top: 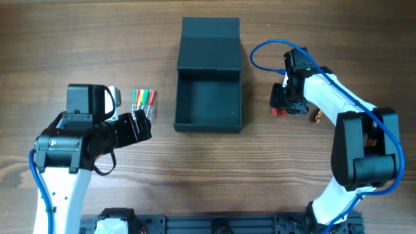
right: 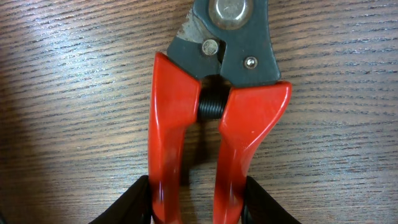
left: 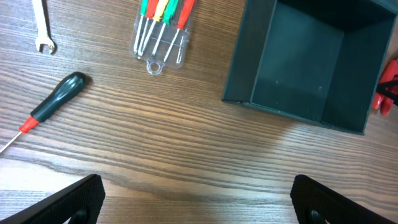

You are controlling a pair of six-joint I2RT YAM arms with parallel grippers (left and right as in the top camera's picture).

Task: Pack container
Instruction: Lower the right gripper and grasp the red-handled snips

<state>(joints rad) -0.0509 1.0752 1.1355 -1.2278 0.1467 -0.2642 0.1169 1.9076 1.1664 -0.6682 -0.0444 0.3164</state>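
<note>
Wooden surface (top: 195, 169) carries, at left, the left gripper (top: 144, 125) with its fingers (left: 81, 199) spread wide, near a clear case of coloured screwdrivers (top: 143, 101); in the middle sits the dark teal-grey container (top: 208, 125), its lid flap (top: 210, 29) laid open behind it. At right, the right gripper (top: 283, 104) presses its fingers (right: 134, 202) against both handles of the red-handled cutters (right: 217, 143), which lie flat on the wood.

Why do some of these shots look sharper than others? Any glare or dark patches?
Overhead: even, soft light, faint shadows, the container interior dark. Left wrist: table sharp, glare on the clear case, its own fingers dark and blurred. Right wrist: pliers crisp, rivet shining, shadow between the handles.
</note>
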